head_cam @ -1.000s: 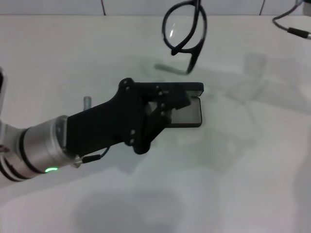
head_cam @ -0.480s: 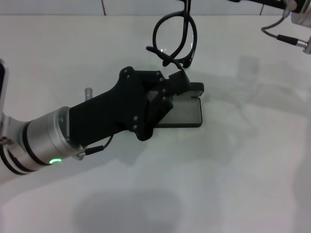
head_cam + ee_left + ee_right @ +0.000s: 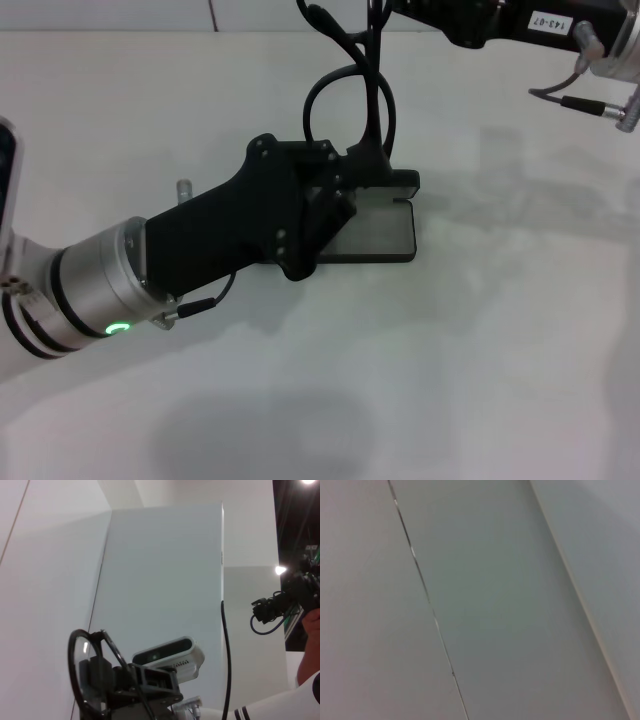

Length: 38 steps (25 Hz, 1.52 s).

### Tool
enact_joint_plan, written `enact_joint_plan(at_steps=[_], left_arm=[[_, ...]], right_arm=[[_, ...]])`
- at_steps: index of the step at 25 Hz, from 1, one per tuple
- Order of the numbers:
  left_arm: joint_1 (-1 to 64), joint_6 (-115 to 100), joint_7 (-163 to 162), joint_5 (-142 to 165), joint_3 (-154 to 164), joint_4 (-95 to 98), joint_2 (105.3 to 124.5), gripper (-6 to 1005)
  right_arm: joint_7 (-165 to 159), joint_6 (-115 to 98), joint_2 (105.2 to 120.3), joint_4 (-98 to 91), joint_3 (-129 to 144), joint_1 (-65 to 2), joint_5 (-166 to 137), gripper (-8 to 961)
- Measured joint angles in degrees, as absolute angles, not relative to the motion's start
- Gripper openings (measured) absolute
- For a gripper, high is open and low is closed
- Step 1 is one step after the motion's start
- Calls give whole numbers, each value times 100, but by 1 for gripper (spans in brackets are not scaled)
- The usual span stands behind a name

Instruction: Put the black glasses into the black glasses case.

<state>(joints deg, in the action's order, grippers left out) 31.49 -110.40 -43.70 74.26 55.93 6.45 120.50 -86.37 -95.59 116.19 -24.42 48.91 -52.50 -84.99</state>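
Note:
The black glasses case lies open in the middle of the white table, its grey lining showing and its lid standing up at the back. My left gripper reaches in from the left and is shut in the air, well above the case. The black glasses are held high above the case's back left, their lower end close to the left gripper. My right gripper comes in from the top edge and is shut on them. The left wrist view looks up at the glasses and the right gripper.
A small grey post sticks out from the far side of my left arm. Cables trail under the right arm at the top right. A person's hand with a camera shows far off in the left wrist view.
The right arm has come in from the top right and carried the glasses down and to the left, still high over the case's lid. The left gripper has stayed in the air above the case.

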Motion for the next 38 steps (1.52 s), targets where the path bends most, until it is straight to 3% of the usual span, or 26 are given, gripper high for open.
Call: enact_joint_plan(at_steps=[38], left_arm=[[3290,-10762,-4526,7400,5581,571,12049,20]], right_arm=[[-7683,-9782,11619,-2435,5730,-5177,-7979,27]])
